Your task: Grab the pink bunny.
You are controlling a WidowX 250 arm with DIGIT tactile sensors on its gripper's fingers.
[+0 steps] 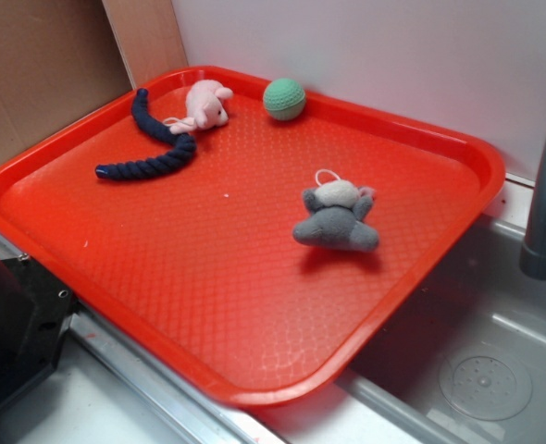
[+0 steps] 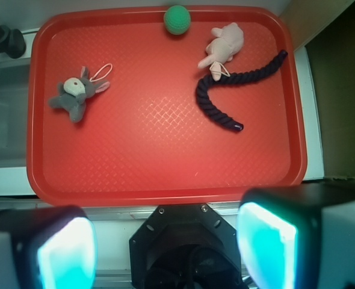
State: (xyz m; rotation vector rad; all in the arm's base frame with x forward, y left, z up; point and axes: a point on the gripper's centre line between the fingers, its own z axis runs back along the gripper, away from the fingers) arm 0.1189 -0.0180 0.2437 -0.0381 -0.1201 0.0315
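Four soft things lie on the red plastic tray (image 2: 165, 180), the small pale pink plush bunny (image 2: 224, 45) at its far right, well beyond the released, empty gripper (image 2: 165, 247).

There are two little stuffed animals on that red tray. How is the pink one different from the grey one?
The pink bunny is pale pink all over; the grey toy has a white patch. The bunny looks smaller and lies against the dark rope near the tray's back edge, while the grey toy lies alone. Both are plush with a string loop.
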